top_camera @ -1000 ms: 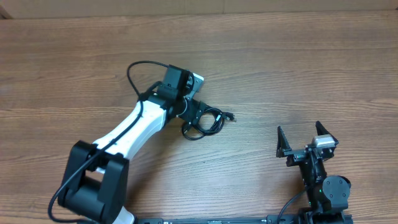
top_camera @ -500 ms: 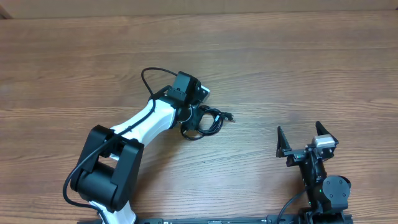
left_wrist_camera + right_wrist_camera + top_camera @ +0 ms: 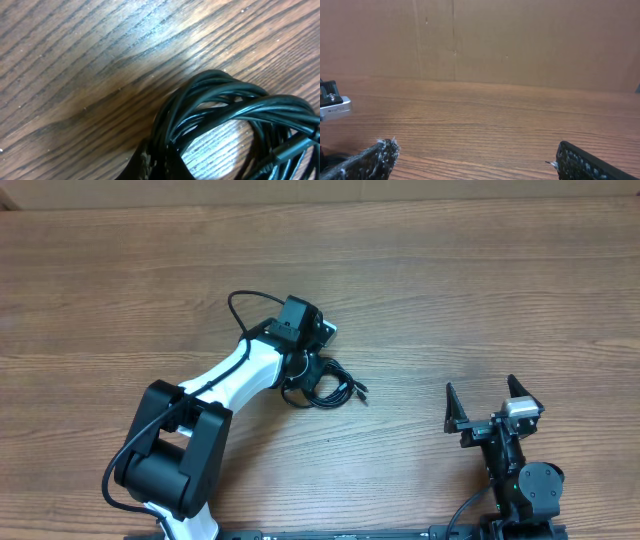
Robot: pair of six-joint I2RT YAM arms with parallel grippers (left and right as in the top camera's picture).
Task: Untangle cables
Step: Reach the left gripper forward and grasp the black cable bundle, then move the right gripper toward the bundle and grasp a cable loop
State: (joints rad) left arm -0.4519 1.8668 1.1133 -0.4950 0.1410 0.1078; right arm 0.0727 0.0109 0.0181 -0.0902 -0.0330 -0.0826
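So the cables [image 3: 328, 385] are one knotted black bundle sitting roughly in the middle of the bench [image 3: 480, 280], loops piled on loops, with a plug end [image 3: 361, 392] poking out on the side toward the right edge. In the left wrist view the cables [image 3: 225, 120] fill the lower right corner, several glossy strands crossing over each other with bare wood showing through the loop. The left gripper [image 3: 303, 375] is down on the side of the bundle that faces the left edge, and its fingers are pinched closed on a few of the strands; the overhead view mostly hides the jaws under the wrist, but the close-up shows strands running right into the dark finger [image 3: 149, 162]. Compared with a second ago, the jaws were wide open around the loops, the left arm [image 3: 225, 385] has swung further over the bench, the bundle looks squeezed and nudged a bit toward the near edge, and the plug end has dropped from pointing straight at the right edge to angling toward the near right corner. The right gripper [image 3: 480, 383] hasn't budged, parked near the near right corner, well apart from the cables, fingers spread wide with nothing between them [image 3: 475, 155].
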